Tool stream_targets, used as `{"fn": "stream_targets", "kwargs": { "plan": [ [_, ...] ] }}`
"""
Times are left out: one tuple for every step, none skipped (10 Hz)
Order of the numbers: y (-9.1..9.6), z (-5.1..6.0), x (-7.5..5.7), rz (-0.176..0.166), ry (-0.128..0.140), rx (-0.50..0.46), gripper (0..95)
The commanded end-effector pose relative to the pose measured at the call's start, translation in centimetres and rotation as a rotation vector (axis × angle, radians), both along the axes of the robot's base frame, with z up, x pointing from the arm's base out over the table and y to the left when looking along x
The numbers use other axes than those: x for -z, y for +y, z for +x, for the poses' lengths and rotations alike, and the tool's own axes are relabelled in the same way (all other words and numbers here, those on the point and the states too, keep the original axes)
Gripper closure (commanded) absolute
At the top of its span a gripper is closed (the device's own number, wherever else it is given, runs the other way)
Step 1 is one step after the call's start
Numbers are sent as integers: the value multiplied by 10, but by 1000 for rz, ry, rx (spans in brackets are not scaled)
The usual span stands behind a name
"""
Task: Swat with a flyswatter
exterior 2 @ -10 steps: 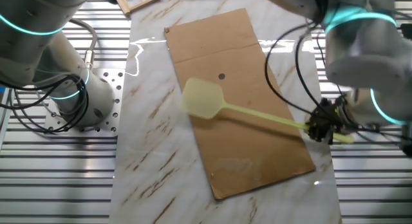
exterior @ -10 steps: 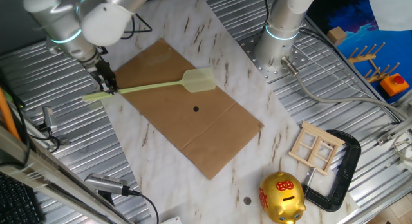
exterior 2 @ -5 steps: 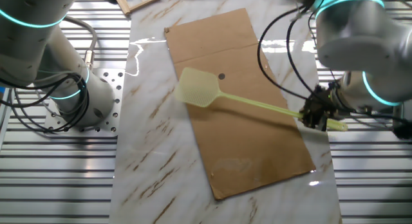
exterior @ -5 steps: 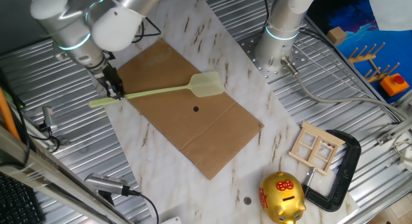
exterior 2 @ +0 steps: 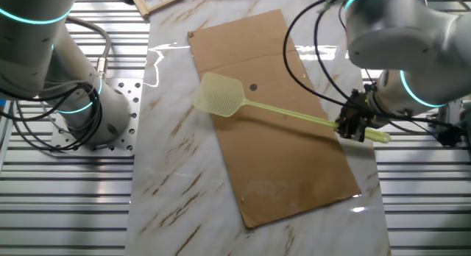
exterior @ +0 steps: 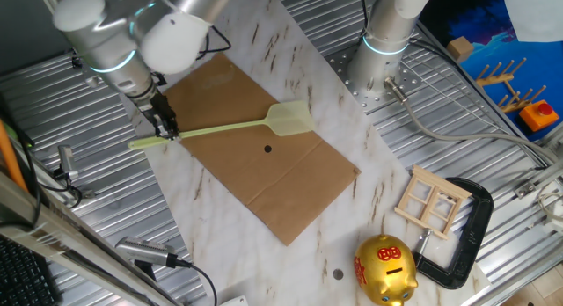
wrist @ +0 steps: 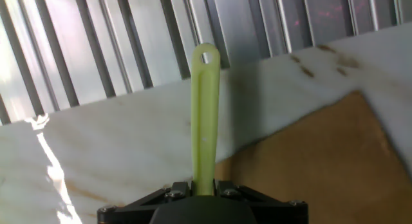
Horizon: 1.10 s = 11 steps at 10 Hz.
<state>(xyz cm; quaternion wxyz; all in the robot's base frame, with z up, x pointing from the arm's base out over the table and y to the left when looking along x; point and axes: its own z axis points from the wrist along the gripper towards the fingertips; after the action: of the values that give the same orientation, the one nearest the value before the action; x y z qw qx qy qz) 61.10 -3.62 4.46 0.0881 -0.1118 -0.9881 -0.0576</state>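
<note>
Hand view, bottom centre: my gripper (wrist: 203, 188) is clamped on the flyswatter (wrist: 205, 114) handle. The handle's tail end with its hang hole runs straight up mid-frame, past the marble slab (wrist: 116, 140) onto the ribbed metal table (wrist: 96, 50). A cardboard sheet (wrist: 322, 166) corner sits lower right.

One fixed view: along the bottom edge I see a gold piggy bank (exterior: 385, 269), a black C-clamp (exterior: 464, 240) and a small wooden frame (exterior: 429, 200), lower right. Mid-frame, the cardboard sheet (exterior: 264, 161) lies diagonally on the marble, with a small dark dot (exterior: 267, 149) on it. The gripper (exterior: 164, 126) is left of centre at the sheet's left edge, jaws closed on the handle near its tail. The flyswatter (exterior: 230, 126) runs nearly level to the right; its head (exterior: 288, 119) is over the sheet's upper edge, just above the dot. I can't tell if the head touches the cardboard. Upper right: a second arm's base (exterior: 387, 42), then wooden pegs (exterior: 510, 82) and an orange block (exterior: 538, 115).

The other fixed view: gripper (exterior 2: 352, 127) at right, holding the flyswatter (exterior 2: 287, 116). Its mesh head (exterior 2: 218, 96) is upper left of centre, just left of the dot (exterior 2: 253, 87).
</note>
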Motion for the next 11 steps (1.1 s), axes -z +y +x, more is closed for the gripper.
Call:
{"fn": "stream_targets", "kwargs": {
  "plan": [
    [2,-3,0,0,-3,-1,950],
    [4,-5,0,-1,-7,1,950],
    [5,-5,-1,-2,-7,1,950],
    [5,-6,-1,-1,-7,3,950],
    [5,-6,-1,-1,-8,3,950],
    [5,-6,-1,-2,-8,3,950],
    [5,-6,-1,-1,-8,3,950],
    [4,-6,-1,0,-11,3,950],
    [4,-6,-1,-1,-11,4,950],
    [4,-6,-1,-1,-11,7,950],
    [4,-6,-1,-1,-12,9,950]
  ]
}}
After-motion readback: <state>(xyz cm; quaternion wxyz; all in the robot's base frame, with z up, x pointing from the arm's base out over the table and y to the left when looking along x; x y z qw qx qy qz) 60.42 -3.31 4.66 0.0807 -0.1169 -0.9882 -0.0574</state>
